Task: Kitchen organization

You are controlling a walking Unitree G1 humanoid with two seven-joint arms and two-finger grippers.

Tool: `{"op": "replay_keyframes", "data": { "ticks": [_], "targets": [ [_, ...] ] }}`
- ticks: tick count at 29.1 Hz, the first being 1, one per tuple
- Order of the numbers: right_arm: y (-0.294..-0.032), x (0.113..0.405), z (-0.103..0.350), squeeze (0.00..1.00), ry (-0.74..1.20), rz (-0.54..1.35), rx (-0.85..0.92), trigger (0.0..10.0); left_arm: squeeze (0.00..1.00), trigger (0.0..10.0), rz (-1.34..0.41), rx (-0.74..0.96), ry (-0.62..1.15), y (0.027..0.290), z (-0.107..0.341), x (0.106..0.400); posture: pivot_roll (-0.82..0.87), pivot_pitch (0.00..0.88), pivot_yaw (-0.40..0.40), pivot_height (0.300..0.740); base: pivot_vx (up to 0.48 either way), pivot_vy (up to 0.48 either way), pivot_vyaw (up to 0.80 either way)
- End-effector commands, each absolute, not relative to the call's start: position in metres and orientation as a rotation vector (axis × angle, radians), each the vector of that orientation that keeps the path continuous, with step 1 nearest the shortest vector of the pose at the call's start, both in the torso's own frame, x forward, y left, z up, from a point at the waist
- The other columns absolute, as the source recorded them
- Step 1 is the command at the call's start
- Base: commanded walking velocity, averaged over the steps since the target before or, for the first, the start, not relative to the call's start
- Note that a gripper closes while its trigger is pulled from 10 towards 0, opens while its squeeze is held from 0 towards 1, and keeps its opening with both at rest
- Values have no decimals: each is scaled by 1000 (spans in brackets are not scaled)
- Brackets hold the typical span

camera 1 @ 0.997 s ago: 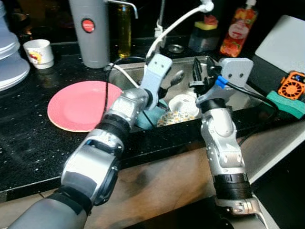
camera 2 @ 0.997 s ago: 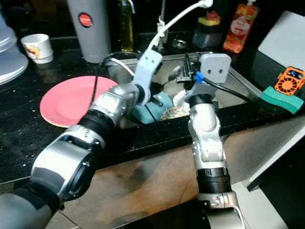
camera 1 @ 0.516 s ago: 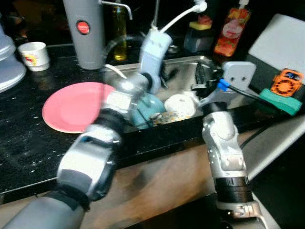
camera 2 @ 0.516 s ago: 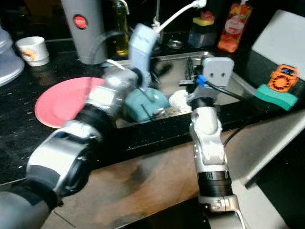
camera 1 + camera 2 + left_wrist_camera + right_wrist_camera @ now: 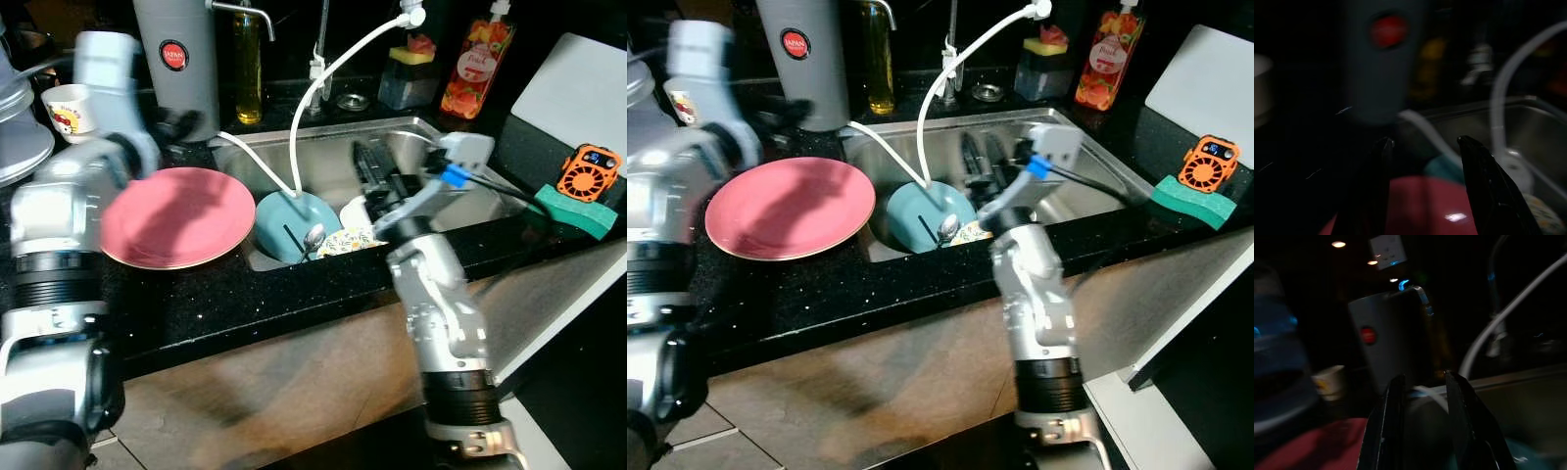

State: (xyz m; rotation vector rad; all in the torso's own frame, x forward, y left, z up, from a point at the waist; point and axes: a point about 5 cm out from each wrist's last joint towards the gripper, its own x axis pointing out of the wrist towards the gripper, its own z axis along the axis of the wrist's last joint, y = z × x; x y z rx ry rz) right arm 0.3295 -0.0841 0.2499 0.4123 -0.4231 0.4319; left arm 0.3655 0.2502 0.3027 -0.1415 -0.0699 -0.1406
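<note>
**Left arm swung out of sink over the pink plate; right arm over the basin**

- Change: a second ago both arms were crowded over the sink (image 5: 460, 211), the left arm reaching in beside the teal bowl. Now the left arm sits far to the robot's left, above the back edge of the pink plate (image 5: 176, 217), in front of the grey canister (image 5: 178, 61). Blurred, so likely caught mid-swing.
- Left tool (image 5: 1422, 183): wrist view shows the two black fingers apart, nothing between them, the plate's pink rim just below, the canister beyond. Empty.
- Right tool (image 5: 1422, 401): fingers apart with a narrow gap, nothing held. It now hangs over the middle of the basin, lower and further toward the robot's left than a second ago, pointing across toward the canister.
- Things: pink plate flat on the black desk (image 5: 196, 304), just left of the sink. Teal bowl (image 5: 294, 223) in the sink's near-left corner, a spoon (image 5: 312, 236) resting against it, white hose (image 5: 323, 88) running down to it. Patterned dish (image 5: 345, 240) beside the bowl, partly behind the right arm. White cup (image 5: 69, 108) at the desk's back left.
- Reading: the left gripper had lifted the spoon, then left it by the teal bowl. The left arm seems to be only passing over the plate; grasping its thin rim off a flat surface looks awkward.
</note>
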Motion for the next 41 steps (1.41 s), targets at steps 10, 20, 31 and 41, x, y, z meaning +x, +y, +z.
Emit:
{"op": "replay_keyframes", "data": {
  "ticks": [10, 20, 31, 41],
  "targets": [
    [-80, 337, 239, 0, -368, 396, 373, 10000, 0, 10000, 68, -103, -64, 286, 289, 340, 240, 62, -46, 740, 0, 0, 0],
    [-96, 342, 239, 0, -383, 337, 291, 10000, 0, 10000, 177, -117, -8, 302, 279, 332, 239, 59, -47, 740, 0, 0, 0],
    [-57, 328, 217, 0, -355, 439, 120, 10000, 0, 10000, 288, 129, -1, 327, 285, 315, 233, 75, -47, 740, 0, 0, 0],
    [-53, 325, 219, 0, -387, 448, 61, 10000, 0, 10000, -43, 861, 110, 323, 289, 294, 219, 69, -53, 740, 0, 0, 0]
  ]
}}
